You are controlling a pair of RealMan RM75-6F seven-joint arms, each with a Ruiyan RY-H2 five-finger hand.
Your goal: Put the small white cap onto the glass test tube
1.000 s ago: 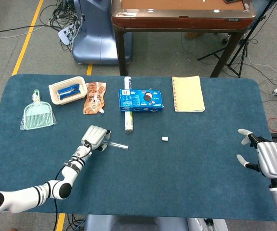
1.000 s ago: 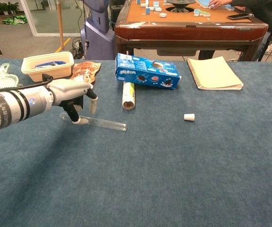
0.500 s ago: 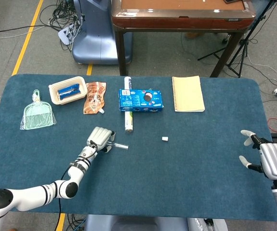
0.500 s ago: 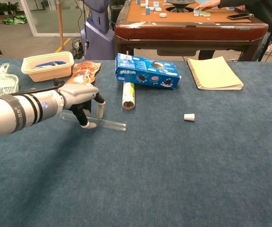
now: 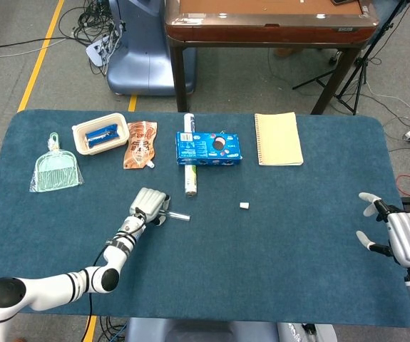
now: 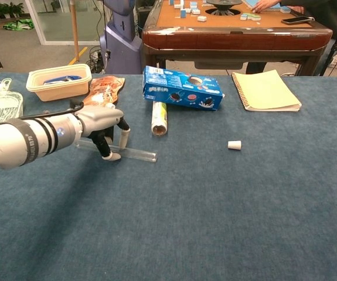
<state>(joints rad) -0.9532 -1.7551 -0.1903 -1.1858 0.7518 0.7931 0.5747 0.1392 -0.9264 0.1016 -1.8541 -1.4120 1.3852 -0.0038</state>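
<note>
The glass test tube lies flat on the blue table, left of centre. My left hand hangs over the tube's left part. Its thumb sits on the near side and a finger on the far side, and no gap shows between that finger and the glass. The small white cap stands alone on the cloth, well to the right of the tube. My right hand hovers at the table's right edge with its fingers spread and nothing in it. The chest view does not show it.
Along the back stand a cream container, a snack pouch, a blue biscuit box over a white roll, and a yellow notebook. A green dustpan lies far left.
My left hand has slid right along the tube and sunk lower over it. My right hand has drifted slightly towards the right edge. Tube and cap have not moved.
</note>
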